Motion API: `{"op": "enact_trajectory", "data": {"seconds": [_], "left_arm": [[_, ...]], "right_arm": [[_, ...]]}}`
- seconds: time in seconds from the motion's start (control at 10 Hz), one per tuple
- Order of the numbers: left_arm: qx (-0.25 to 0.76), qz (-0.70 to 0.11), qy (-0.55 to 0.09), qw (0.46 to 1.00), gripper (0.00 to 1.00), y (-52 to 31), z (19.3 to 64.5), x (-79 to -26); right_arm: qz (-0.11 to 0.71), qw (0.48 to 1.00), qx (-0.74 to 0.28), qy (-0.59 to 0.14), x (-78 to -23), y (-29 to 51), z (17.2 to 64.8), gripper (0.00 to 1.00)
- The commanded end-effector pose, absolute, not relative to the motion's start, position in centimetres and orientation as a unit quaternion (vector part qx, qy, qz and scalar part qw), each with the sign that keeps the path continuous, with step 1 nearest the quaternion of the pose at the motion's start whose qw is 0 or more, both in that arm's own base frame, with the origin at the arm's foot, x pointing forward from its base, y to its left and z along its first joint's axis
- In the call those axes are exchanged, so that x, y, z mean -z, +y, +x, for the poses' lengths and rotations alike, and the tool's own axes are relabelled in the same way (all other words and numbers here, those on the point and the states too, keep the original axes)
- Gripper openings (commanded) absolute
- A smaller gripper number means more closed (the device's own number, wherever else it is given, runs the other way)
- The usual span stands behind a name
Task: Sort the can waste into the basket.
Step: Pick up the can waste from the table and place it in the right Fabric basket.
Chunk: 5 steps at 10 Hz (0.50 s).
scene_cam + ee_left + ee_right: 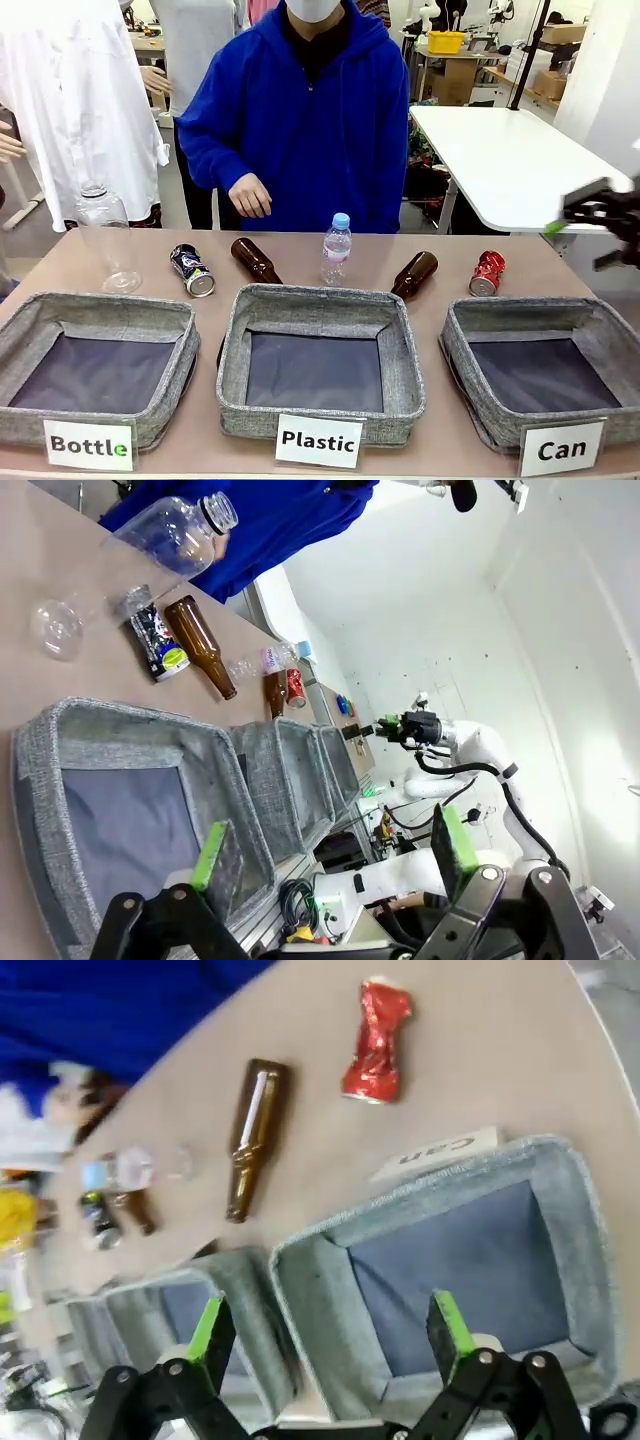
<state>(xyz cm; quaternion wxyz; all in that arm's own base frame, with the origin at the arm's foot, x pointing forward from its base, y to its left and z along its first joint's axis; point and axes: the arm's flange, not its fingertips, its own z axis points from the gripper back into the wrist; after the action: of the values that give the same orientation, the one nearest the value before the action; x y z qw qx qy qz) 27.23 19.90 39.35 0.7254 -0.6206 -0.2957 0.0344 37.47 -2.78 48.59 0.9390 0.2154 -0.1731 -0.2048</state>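
Note:
The red crushed can (488,273) lies on the table just behind the grey "Can" basket (520,308) at the right. Far to the left, the dark crushed can (192,270) lies behind the "Bottle" basket. My right gripper (590,232) hangs open in the air at the right edge, above and beyond the Can basket. In the right wrist view its open fingers (330,1328) hover over the Can basket (320,1290), with the red can (378,1040) farther off. My left gripper (335,850) is open to the left of the Bottle basket, the dark can (157,645) beyond it.
Two brown glass bottles (255,260) (414,274) lie behind the middle "Plastic" basket (320,300). A small clear bottle (336,249) stands between them; a large clear bottle (103,235) stands at the far left. The person's hand (250,195) hovers at the far edge.

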Motion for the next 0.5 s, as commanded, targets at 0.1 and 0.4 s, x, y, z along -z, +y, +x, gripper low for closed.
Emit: {"op": "enact_trajectory", "data": {"seconds": [0.1, 0.4], "left_arm": [[-0.025, -0.624, -0.307, 0.718, 1.0, 20.1, 27.2, -39.4], [-0.025, -0.624, -0.307, 0.718, 1.0, 20.1, 27.2, -39.4]], "right_arm": [[0.095, 0.968, 0.172, -0.158, -48.1, 1.7, 41.5, 1.0], [0.071, 0.958, 0.2, -0.192, -47.8, 3.5, 36.4, 1.0]]}}
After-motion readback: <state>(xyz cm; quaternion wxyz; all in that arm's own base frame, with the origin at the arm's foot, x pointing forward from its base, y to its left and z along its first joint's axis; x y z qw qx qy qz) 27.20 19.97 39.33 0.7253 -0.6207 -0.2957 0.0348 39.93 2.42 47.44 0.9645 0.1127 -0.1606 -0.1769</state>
